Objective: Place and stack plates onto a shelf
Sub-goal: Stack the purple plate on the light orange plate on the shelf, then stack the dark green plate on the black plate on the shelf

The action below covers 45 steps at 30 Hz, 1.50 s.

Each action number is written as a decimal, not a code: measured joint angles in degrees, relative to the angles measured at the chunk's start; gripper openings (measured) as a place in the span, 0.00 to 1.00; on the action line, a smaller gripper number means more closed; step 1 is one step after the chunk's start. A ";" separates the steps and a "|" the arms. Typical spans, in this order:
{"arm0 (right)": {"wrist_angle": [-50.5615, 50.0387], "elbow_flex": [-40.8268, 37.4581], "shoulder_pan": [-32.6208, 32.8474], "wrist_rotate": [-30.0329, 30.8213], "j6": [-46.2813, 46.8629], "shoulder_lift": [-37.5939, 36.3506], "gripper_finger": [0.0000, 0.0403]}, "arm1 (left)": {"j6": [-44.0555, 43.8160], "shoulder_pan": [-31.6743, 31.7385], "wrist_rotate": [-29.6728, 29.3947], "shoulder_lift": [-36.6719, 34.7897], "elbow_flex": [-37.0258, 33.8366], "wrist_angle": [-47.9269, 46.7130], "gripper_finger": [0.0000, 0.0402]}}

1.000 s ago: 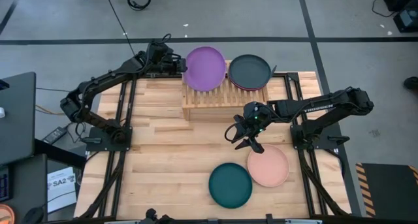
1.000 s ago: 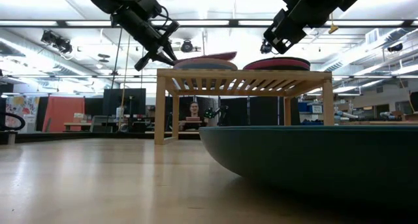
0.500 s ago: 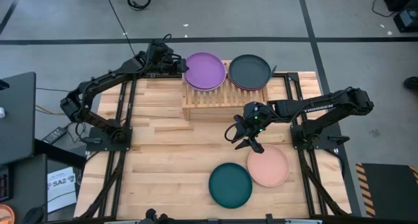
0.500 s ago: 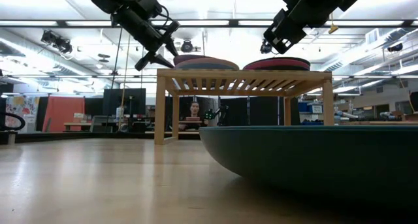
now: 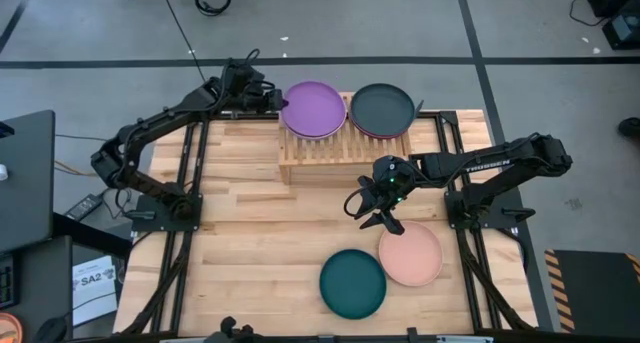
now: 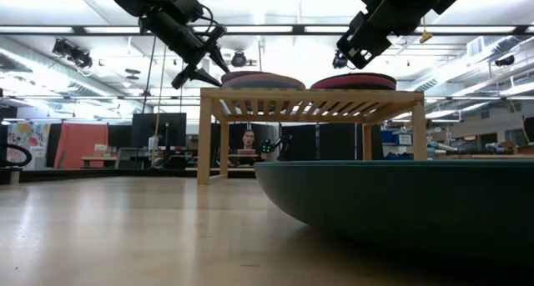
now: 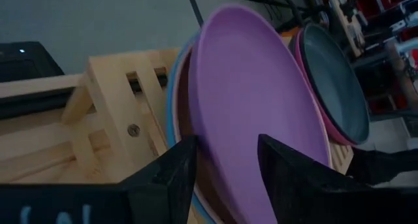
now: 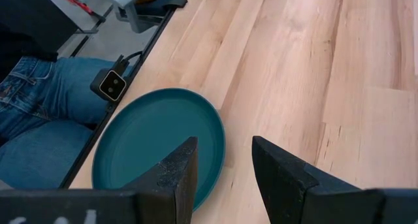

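On the shelf (image 5: 340, 153), the purple plate (image 5: 315, 109) lies flat on top of a peach and a blue plate (image 7: 171, 113). Beside it a charcoal plate (image 5: 381, 108) rests on a magenta one (image 7: 326, 119). My left gripper (image 5: 272, 101) is open at the purple plate's left rim (image 7: 215, 152), its fingers on either side of the rim without holding it. My right gripper (image 5: 385, 221) hangs open above the table between the shelf and a peach plate (image 5: 411, 254). A dark teal plate (image 8: 160, 145) lies flat near the front edge.
The shelf stands at the table's far edge, with bare planks (image 5: 250, 243) in front of it and to its left. A person in jeans (image 8: 39, 113) sits just beyond the table's near edge by the teal plate. Another person (image 6: 248, 142) shows behind the shelf.
My left gripper has opened and let go of the purple plate. The plate, tilted with its far side raised a second ago, has dropped flat onto the stack. The gripper has stayed at the plate's rim.
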 joint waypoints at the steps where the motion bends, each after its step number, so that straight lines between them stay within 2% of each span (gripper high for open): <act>1: 0.00 0.00 0.00 0.00 0.00 0.00 0.37 | 0.00 0.23 -0.01 -0.17 0.00 0.00 0.42; 8: 0.00 0.00 0.00 0.02 0.00 0.00 0.37 | 1.62 1.85 1.96 -1.71 0.01 -0.10 0.42; 13: 0.00 0.00 0.00 0.02 0.20 0.00 0.37 | 8.27 1.43 5.39 -3.13 0.02 -0.96 0.42; 19: 0.00 0.00 0.00 0.04 0.22 0.00 0.37 | 15.28 -2.07 5.98 -5.51 0.02 -3.35 0.42; 22: 0.00 0.00 0.01 0.05 0.38 0.00 0.37 | 18.02 -5.37 5.97 -6.68 0.02 -4.81 0.42; 30: 1.40 0.00 2.06 2.62 8.20 0.00 0.37 | 25.12 -18.31 5.24 -6.92 0.02 -4.74 0.42; 38: 1.41 0.00 7.22 6.97 13.86 0.00 0.37 | 32.38 -31.65 -2.16 -6.77 0.02 -4.78 0.42; 45: 0.69 0.00 11.98 13.82 19.52 0.00 0.37 | 33.64 -39.51 -7.31 -6.77 0.02 -4.76 0.42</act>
